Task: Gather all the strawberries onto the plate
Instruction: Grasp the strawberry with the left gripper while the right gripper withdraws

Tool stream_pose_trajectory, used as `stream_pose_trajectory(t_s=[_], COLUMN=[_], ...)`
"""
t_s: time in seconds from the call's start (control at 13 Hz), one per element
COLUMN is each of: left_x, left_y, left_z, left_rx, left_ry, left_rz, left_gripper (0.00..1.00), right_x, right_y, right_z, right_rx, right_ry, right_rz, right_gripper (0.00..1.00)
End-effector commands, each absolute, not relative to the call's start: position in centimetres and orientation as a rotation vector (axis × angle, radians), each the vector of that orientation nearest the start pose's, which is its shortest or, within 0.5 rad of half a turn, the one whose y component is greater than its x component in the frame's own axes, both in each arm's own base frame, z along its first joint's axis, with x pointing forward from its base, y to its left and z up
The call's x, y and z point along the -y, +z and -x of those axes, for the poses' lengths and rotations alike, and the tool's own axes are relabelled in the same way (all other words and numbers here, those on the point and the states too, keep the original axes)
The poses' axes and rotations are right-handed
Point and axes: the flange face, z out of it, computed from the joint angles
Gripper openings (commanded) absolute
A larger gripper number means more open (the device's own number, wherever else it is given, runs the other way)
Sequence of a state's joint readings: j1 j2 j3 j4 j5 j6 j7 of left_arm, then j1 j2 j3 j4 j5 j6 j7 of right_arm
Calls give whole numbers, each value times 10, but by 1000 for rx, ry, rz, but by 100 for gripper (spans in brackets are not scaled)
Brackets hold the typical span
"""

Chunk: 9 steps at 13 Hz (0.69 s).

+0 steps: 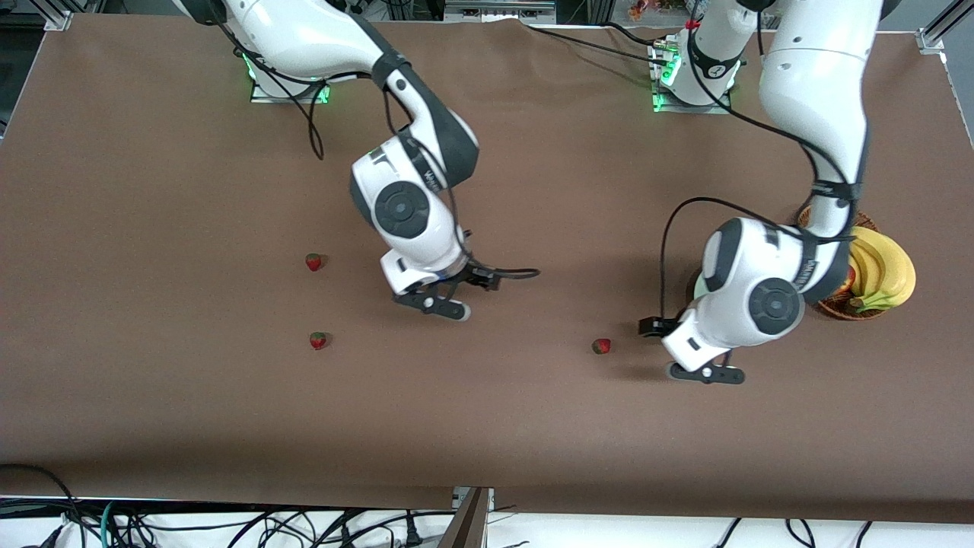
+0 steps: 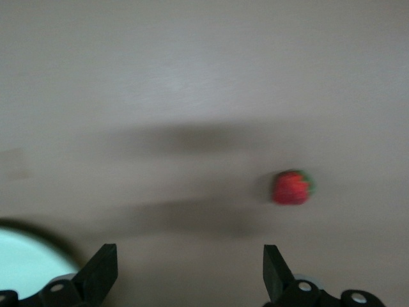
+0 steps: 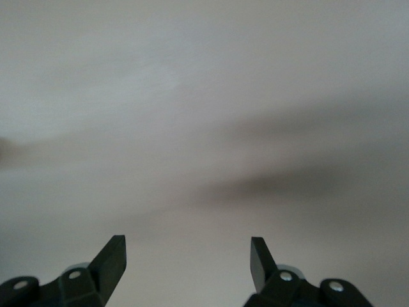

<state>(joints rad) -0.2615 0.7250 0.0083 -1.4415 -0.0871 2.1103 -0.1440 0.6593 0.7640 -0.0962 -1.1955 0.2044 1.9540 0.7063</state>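
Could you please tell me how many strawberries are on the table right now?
3. Two strawberries lie toward the right arm's end, one nearer the front camera. The third lies beside the left pincer. The arms could be hiding others.

Left gripper point(image 1: 706, 373) fingers spread, bare table point(image 1: 533, 426) between them; one strawberry point(image 1: 601, 346) just beside it toward the right arm's end, nothing between. Plate point(image 2: 25, 265) under the left wrist, basket point(image 1: 841, 304) and bananas point(image 1: 883, 274) close by the forearm. Right gripper point(image 1: 432, 302) fingers apart over bare cloth; two strawberries point(image 1: 313, 262) point(image 1: 318, 340) near, unobstructed.
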Motion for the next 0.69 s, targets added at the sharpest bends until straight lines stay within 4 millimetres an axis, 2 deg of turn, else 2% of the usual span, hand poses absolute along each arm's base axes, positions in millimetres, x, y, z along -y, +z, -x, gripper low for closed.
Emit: stream_pose_trajectory(t_s=[0.0, 0.15, 0.31, 0.46, 0.61], left_x=[235, 248, 250, 268, 270], left_y=[224, 197, 185, 177, 176], left_z=[-691, -693, -700, -694, -692], left_rx=[-99, -79, -112, -136, -143], left_ry=[18, -76, -121, -113, -109], left_rz=[3206, 3215, 3212, 3208, 3206], left_gripper=[100, 100, 100, 100, 100], right_x=[-365, -331, -299, -266, -234], right_y=[321, 317, 308, 281, 249], right_z=[-623, -638, -652, -655, -650], right_rx=[-50, 86, 188, 291, 382], right_ry=[153, 124, 113, 80, 10], right_rz=[3129, 3188, 3215, 3228, 3226], right_gripper=[86, 86, 86, 86, 86])
